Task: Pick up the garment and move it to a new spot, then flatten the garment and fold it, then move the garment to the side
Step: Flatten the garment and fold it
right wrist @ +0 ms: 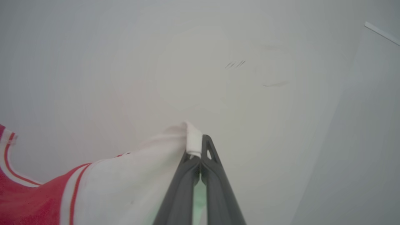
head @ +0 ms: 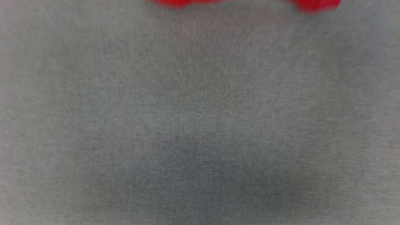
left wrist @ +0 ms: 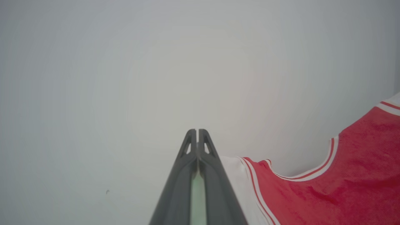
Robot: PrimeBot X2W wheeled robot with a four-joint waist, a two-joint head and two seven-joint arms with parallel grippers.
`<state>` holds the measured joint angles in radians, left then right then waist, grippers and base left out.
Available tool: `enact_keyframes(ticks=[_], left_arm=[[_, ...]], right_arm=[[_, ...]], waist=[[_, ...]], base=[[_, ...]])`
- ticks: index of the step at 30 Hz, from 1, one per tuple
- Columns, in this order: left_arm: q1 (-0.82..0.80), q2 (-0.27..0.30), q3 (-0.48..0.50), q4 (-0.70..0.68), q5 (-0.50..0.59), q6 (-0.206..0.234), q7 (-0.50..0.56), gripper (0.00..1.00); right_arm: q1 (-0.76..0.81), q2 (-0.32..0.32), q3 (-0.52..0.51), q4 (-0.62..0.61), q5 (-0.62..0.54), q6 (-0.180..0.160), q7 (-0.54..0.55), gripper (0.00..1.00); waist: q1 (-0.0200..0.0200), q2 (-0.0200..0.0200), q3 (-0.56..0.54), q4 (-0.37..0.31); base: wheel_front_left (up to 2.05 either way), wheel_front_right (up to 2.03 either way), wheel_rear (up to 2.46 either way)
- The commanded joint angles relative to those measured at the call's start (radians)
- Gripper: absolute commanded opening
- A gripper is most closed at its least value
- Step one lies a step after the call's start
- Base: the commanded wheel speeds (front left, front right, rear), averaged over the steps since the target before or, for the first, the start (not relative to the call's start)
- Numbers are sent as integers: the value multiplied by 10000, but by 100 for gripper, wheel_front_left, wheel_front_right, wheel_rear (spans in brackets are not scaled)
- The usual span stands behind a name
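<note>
The garment (left wrist: 343, 181) is red with white sleeves and red-and-white striped trim, and it hangs spread between both grippers. My left gripper (left wrist: 197, 131) is shut, fingertips pressed together, with the garment's white sleeve running off from the side of its right finger. My right gripper (right wrist: 200, 139) is shut on the other white sleeve (right wrist: 125, 187), and a fold of white cloth sticks out past its fingertips. The red body (right wrist: 31, 200) sags at that view's lower left. A blurred strip of red cloth (head: 315, 4) shows at the head view's top edge.
A blurred grey woven surface (head: 200, 125) lies below in the head view. Behind both grippers is a plain pale surface (left wrist: 125, 78). It carries faint dark scuff marks (right wrist: 236, 64), and a thin pale edge line (right wrist: 381, 32) runs at its far right.
</note>
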<state>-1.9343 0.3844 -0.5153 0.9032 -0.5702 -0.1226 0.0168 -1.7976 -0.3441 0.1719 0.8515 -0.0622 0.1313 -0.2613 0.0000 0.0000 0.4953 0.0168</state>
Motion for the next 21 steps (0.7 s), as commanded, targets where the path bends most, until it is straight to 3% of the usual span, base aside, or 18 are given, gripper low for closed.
enact_keyframes(ticks=[1, 7, 11, 17, 21], left_arm=[[-273, -157, 8, 126, 34, 17, -419, 0], [-734, -392, -82, 429, -73, -60, -1570, 0], [-473, -518, -169, 697, -271, -70, -2210, 0], [84, -617, -571, 1053, -735, -79, -2471, 0], [729, -644, -901, 957, -1375, -81, -2287, 0]], right_arm=[[-11, -7, -395, -628, -542, -10, -30, 0], [439, 101, -1155, -2061, -1708, -10, -34, 0], [791, 54, -1263, -2322, -2076, -10, -23, 0], [1448, 127, -1233, -2192, -1907, -10, -26, 0], [1908, 104, -940, -2032, -1163, -10, -26, 0]], waist=[[0, 0, 1513, 382], [0, 0, 2333, 724], [0, 0, 2707, 936], [0, 0, 2602, 1133], [0, 0, 2184, 1240]], base=[[0, 0, 0], [0, 0, 0], [0, 0, 0], [0, 0, 0], [0, 0, 0]])
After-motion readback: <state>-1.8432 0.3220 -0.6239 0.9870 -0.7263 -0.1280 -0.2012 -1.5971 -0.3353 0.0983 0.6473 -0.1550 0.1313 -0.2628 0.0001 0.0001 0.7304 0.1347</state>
